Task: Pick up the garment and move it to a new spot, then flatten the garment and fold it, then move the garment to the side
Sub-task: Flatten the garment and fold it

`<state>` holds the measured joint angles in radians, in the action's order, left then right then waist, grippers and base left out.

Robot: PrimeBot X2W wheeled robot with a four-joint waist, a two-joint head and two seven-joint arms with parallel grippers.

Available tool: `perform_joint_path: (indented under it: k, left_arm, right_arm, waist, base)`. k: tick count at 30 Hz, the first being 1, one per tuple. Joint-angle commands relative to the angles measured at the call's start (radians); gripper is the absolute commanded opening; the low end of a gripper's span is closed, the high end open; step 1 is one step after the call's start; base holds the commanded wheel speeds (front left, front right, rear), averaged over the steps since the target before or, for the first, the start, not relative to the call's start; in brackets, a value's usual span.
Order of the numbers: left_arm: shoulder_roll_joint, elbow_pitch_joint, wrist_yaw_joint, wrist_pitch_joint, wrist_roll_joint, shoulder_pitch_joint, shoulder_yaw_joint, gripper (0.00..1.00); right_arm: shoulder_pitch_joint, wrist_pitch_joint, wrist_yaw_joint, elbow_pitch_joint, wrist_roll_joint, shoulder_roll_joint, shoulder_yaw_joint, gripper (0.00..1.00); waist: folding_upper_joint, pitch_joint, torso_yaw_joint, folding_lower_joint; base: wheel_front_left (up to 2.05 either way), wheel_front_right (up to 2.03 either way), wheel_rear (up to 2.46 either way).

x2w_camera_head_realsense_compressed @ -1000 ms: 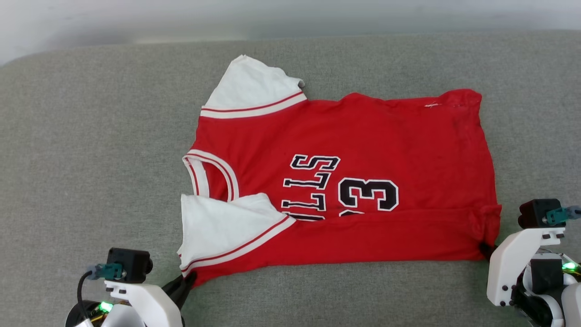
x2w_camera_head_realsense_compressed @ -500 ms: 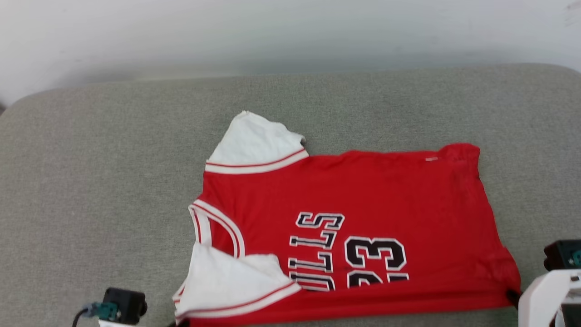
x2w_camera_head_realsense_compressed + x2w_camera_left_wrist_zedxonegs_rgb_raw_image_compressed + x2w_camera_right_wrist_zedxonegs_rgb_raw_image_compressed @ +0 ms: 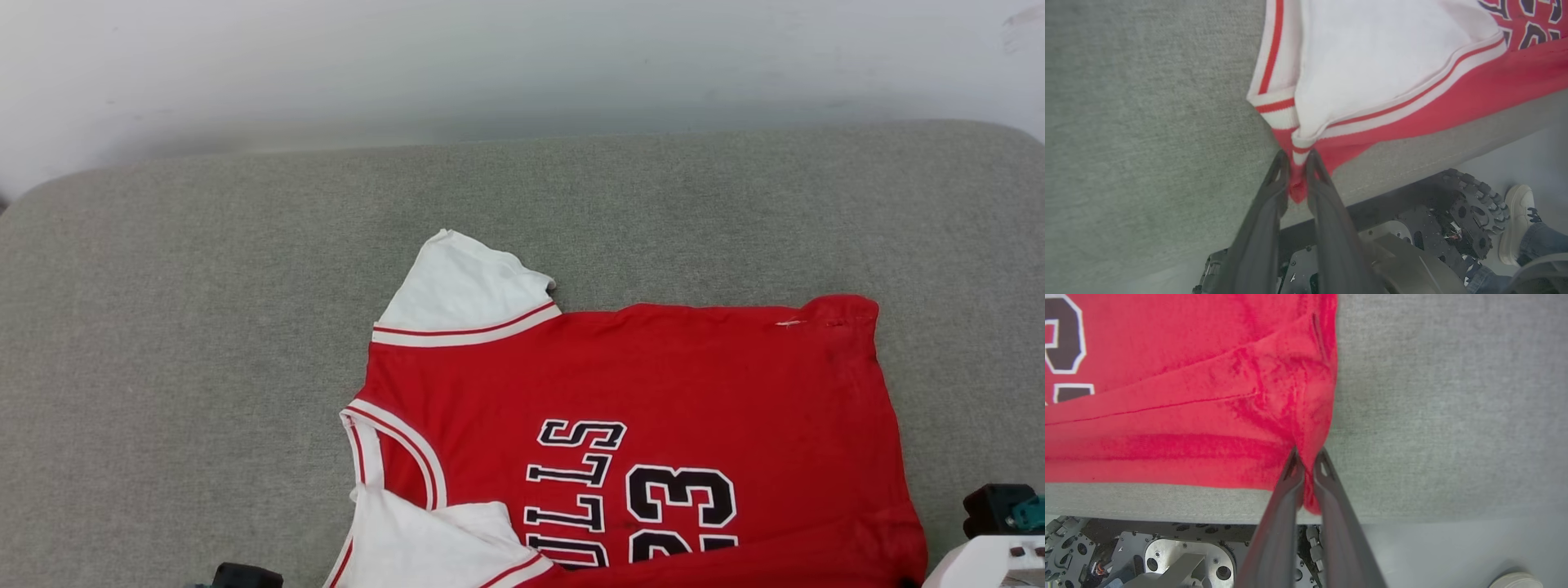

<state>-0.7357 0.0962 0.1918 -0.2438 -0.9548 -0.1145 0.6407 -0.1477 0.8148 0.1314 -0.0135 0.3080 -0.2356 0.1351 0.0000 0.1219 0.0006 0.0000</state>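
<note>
Garment on grey cushion by pale wall; L pincer, R pincer tight on its corners

The garment is coloured red, with white sleeves edged in red-and-white striped trim. Its letters and number 23 are printed black and outlined in white. The bench is covered in plain grey-green weave. The fingers of the left hand are seen as dark grey.
</note>
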Motion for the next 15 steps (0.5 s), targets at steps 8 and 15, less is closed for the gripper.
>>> perform_joint_path:
  k: [8, 15]
  left_arm:
    - [0.038, -0.054, -0.02, 0.089, 0.018, 0.048, -0.03, 1.0]
    - [0.067, -0.031, -0.018, 0.261, 0.051, 0.092, -0.111, 1.0]
  right_arm:
    - [0.038, -0.054, -0.001, 0.029, 0.026, -0.002, -0.026, 1.0]
    - [0.091, -0.183, -0.001, -0.041, 0.067, -0.009, -0.008, 1.0]
  waist:
    - [0.0, -0.023, -0.009, 0.0]
    - [0.0, -0.046, -0.019, 0.0]
  base:
    - [0.0, 0.0, 0.0]
    - [0.0, 0.0, 0.0]
